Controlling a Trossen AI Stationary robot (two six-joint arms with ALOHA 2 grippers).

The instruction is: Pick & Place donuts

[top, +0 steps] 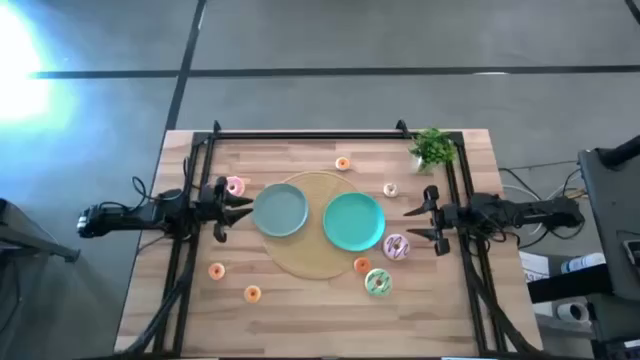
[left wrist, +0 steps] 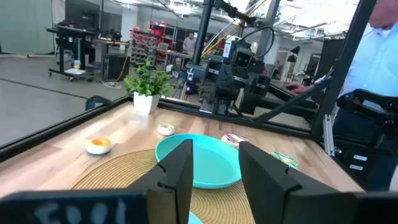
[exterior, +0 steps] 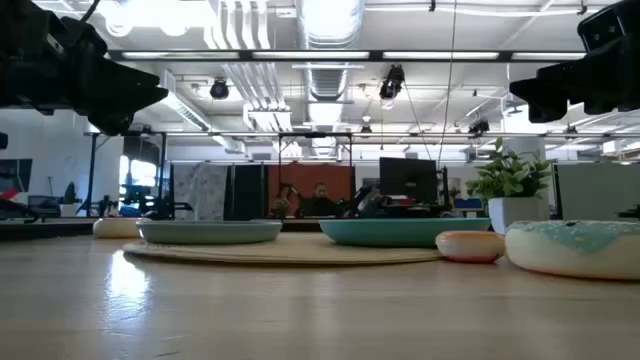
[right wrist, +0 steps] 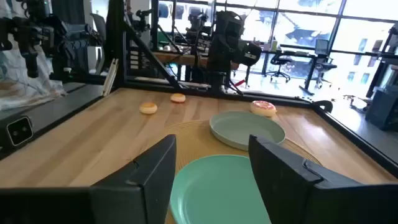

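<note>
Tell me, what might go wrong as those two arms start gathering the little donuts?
The lilac donut lies right beside the teal plate, so the open right pincer reaching for it might nudge the plate. The pink donut sits close by the left pincer and the grey-blue plate, leaving little room. Both arms face each other across the plates and could collide.

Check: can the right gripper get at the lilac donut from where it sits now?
Probably yes. The right gripper, fingers apart, hangs above the table beside the lilac donut, and nothing lies between them; the teal plate sits farther in, off that path.
</note>
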